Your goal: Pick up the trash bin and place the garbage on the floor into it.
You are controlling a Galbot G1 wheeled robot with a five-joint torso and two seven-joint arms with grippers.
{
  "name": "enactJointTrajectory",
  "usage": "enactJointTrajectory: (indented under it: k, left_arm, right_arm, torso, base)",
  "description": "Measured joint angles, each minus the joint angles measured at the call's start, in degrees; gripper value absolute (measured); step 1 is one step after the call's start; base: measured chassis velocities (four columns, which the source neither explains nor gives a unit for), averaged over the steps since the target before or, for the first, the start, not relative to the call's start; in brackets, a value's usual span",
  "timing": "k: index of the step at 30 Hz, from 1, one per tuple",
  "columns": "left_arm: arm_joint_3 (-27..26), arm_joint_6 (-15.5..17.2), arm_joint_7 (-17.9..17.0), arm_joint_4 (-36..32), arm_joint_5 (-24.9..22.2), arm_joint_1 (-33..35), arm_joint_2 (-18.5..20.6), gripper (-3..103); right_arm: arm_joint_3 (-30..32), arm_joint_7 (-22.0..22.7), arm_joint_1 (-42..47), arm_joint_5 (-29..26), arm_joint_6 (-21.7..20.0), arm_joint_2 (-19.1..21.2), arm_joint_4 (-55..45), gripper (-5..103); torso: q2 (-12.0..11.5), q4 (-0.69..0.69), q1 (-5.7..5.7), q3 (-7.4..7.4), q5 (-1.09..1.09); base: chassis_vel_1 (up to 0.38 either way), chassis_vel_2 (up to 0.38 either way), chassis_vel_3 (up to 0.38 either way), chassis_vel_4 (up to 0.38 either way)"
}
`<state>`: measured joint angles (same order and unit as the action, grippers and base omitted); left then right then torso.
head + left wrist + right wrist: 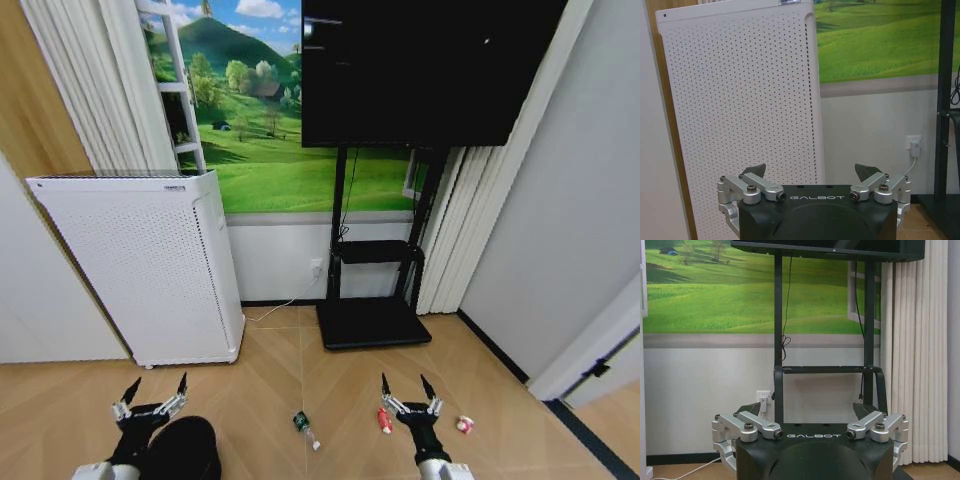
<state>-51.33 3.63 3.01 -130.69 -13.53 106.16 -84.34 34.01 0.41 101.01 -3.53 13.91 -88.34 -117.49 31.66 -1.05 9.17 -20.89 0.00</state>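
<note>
**Bin low at the head view's edge, litter scattered**

Bin well in front of the white appliance, under left hand, released. Right hand released, empty, among litter: green, red, red-white. Risk: tipping bin; tiny pieces slipping.

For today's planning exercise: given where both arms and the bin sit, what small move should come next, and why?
Probably lower the left end effector onto the trash bin. It is open, holds nothing and hangs near the bin's rim, while the garbage lies loose on the floor. The right end effector is open too.
</note>
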Motion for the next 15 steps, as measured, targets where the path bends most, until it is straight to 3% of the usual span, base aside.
enactJointTrajectory:
  k: [15]
  left_arm:
    - [0.0,-0.1,-0.2,-0.2,-0.1,0.1,-0.2,100]
  right_arm:
    - [0.1,0.2,0.1,0.0,0.2,-0.1,-0.2,100]
  torso:
    - [-4.0,0.0,-1.52,2.44,0.0]
  base:
    - [0.0,0.0,0.0,0.0]
